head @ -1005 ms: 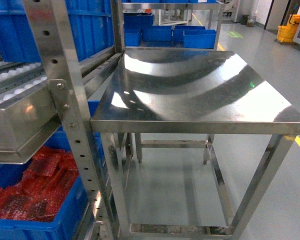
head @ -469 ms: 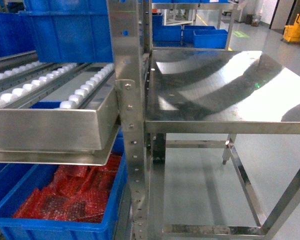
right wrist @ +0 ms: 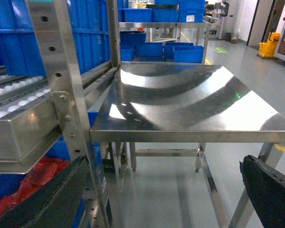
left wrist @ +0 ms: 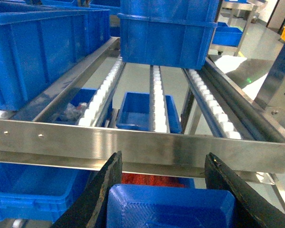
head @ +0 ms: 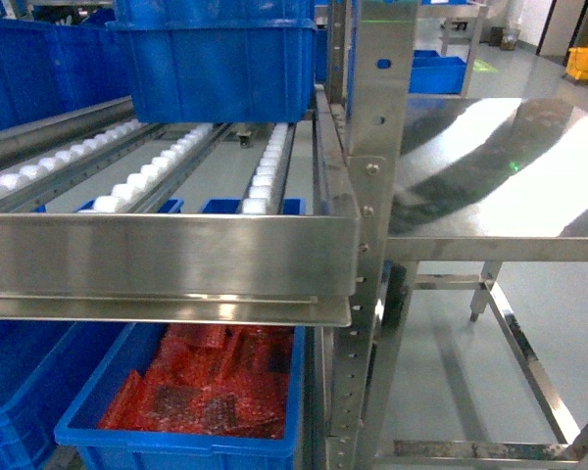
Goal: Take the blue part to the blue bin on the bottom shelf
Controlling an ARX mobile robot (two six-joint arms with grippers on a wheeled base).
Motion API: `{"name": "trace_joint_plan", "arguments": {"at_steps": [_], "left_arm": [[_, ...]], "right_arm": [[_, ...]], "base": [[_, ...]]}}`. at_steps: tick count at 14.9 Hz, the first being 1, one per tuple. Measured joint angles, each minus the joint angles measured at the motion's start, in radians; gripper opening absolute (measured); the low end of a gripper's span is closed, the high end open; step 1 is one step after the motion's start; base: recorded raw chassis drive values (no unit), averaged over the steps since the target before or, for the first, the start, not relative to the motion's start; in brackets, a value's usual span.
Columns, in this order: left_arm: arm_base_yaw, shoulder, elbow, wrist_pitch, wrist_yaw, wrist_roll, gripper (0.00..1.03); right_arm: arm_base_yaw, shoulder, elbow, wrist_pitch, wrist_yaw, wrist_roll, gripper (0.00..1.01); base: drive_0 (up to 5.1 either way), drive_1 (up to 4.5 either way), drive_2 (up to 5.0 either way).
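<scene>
Left gripper point(left wrist: 164, 190), clamped on the blue part point(left wrist: 171, 209), faces the rack rail; right gripper point(right wrist: 161, 199) hangs wide, empty. Carrying step; next, lower toward a blue bin point(head: 20, 392) on the bottom shelf.

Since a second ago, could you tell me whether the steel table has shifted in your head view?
Yes, in the picture: the steel table slid right, and the rack's upright post too, so the camera turned left.
</scene>
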Motion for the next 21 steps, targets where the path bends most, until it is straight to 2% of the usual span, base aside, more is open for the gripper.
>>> {"name": "trace_joint_plan", "arguments": {"at_steps": [17,21], "left_arm": [[0.000,0.000,0.000,0.001,0.001,0.000,0.43],[0.002,-0.001,0.000,0.004,-0.003,0.000,0.43]], "right_arm": [[0.000,0.000,0.000,-0.002,0.000,0.000,0.98],[0.000,0.000,0.000,-0.002,-0.003,0.000,0.98]], "base": [[-4.9,2.42,2.4],[-0.2,-0.16,-0.2]]}}
